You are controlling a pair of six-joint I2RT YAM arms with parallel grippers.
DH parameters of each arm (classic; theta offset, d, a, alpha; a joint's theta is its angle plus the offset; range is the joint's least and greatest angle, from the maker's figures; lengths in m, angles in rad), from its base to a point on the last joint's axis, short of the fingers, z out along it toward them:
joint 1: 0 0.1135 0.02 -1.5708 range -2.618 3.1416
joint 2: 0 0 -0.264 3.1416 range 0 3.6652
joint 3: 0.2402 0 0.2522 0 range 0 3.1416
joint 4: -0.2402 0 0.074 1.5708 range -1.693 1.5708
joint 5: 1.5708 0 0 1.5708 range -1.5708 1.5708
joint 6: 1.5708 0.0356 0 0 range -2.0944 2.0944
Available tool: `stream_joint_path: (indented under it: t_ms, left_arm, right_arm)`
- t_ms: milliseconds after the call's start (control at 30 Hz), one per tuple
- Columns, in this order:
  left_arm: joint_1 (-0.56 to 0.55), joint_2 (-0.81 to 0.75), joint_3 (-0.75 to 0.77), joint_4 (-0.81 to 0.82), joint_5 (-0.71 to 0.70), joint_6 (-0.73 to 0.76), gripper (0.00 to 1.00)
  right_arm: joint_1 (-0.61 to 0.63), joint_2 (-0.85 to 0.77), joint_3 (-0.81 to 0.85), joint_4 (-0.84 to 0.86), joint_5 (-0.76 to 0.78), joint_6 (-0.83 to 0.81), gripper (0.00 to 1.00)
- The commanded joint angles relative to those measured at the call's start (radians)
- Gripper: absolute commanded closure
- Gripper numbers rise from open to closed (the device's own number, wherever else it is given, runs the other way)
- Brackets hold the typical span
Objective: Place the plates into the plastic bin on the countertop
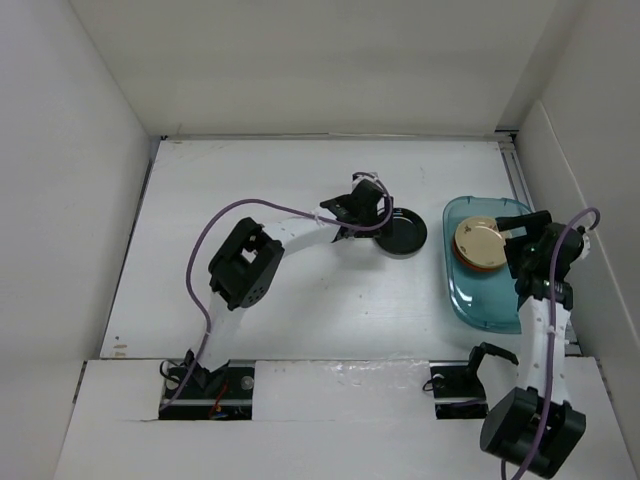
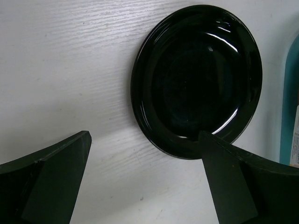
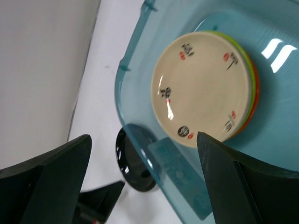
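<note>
Plate stack [image 1: 482,243] location: inside the plastic bin [image 1: 485,305], in its far half. The bin stands on the countertop [image 1: 300,290] at the right side, long axis running near to far.

Stack composition, right wrist view: the cream plate [image 3: 202,88] with dark marks lies on top. A lime green plate [image 3: 240,46] shows as a thin rim under it, and an orange plate [image 3: 246,123] shows as a rim below that. Any further plates in the stack cannot be made out.

Right gripper [image 1: 512,243]: positioned above the bin, just beside the stack. Fingers spread wide, with nothing between them.

Black plate [image 1: 400,232]: lies flat on the countertop, just left of the bin and apart from it, level with the stack.

Left gripper [image 2: 144,140]: positioned at the left rim of the black plate. Fingers spread wide, not closed on anything. In the left wrist view the right-hand finger [image 2: 229,182] overlaps the plate's near rim; whether it touches cannot be determined. The other finger stands over bare countertop.
</note>
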State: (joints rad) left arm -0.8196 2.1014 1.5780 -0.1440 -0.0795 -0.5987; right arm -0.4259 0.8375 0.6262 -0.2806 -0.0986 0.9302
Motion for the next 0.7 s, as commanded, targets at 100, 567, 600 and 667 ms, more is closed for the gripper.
stream_joint_path:
  t_ms: [100, 567, 600, 667]
  left_arm:
    - [0.026, 0.091, 0.134, -0.006, 0.052, -0.004, 0.00]
    - [0.065, 0.203, 0.211, -0.058, 0.072, -0.044, 1.00]
    - [0.076, 0.192, 0.188, -0.058, 0.072, -0.044, 1.00]
    - [0.086, 0.148, 0.160, -0.049, 0.028, -0.044, 1.00]
  right_arm:
    - [-0.008, -0.149, -0.003, 0.057, -0.229, -0.048, 0.00]
    - [-0.008, -0.176, 0.037, 0.027, -0.354, -0.082, 0.00]
    - [-0.008, -0.176, 0.036, 0.041, -0.396, -0.094, 0.00]
    - [-0.008, -0.158, 0.004, 0.113, -0.481, -0.113, 0.00]
